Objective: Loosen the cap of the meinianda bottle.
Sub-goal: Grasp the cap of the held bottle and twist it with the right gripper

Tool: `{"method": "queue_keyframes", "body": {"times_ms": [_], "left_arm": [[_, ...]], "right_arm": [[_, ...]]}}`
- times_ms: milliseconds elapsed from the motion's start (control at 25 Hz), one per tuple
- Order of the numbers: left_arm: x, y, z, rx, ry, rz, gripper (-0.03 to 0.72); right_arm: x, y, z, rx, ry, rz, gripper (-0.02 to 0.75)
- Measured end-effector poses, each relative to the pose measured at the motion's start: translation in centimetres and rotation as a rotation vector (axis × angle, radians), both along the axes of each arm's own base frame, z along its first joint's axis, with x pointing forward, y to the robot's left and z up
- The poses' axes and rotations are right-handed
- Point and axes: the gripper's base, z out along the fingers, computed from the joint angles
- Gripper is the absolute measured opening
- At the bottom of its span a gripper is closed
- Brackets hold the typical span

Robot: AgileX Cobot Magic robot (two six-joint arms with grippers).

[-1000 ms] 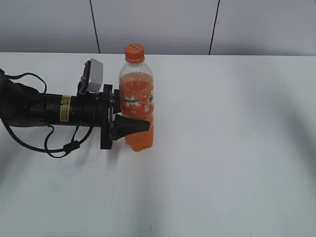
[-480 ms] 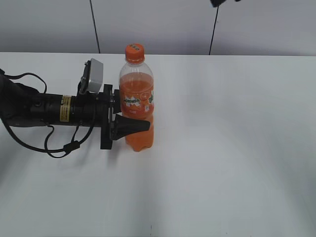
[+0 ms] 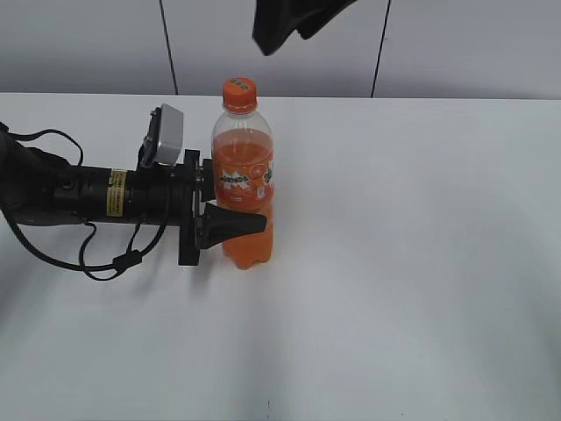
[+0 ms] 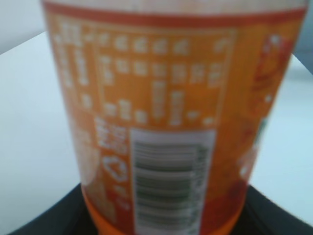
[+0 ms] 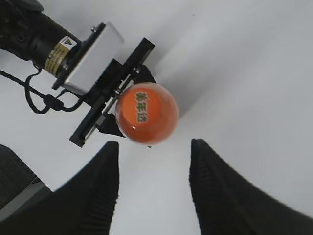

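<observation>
The meinianda bottle (image 3: pixel 244 189) stands upright on the white table with its orange cap (image 3: pixel 238 89) on top. My left gripper (image 3: pixel 235 210) comes in from the left and is shut on the bottle's middle; the left wrist view is filled by the blurred orange label (image 4: pixel 166 117). My right gripper (image 3: pixel 285 26) hangs at the top edge, above and a little right of the cap. In the right wrist view its two black fingers (image 5: pixel 154 166) are open and empty, looking down on the cap (image 5: pixel 142 107), which lies just ahead of the gap.
The white table (image 3: pixel 412 263) spreads out to the right and front of the bottle. The left arm and its cables (image 3: pixel 88 197) lie across the left side. A grey panelled wall (image 3: pixel 456 44) runs behind.
My right gripper has come down into the exterior view from the top edge and moved left toward the cap. The bottle and the left gripper have not moved.
</observation>
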Motion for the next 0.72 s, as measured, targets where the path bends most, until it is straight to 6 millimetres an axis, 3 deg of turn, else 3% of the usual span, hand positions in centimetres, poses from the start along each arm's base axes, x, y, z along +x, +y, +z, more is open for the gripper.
{"method": "queue_keyframes", "body": {"times_ms": [280,720], "left_arm": [[0.0,0.0,0.0,0.0,0.0,0.0,0.393],[0.0,0.0,0.0,0.0,0.0,0.0,0.393]], "right_arm": [[0.4,3.0,-1.2,0.001,0.005,0.04,0.359],[1.4,3.6,-3.3,-0.046,0.028,0.027,0.409]]}}
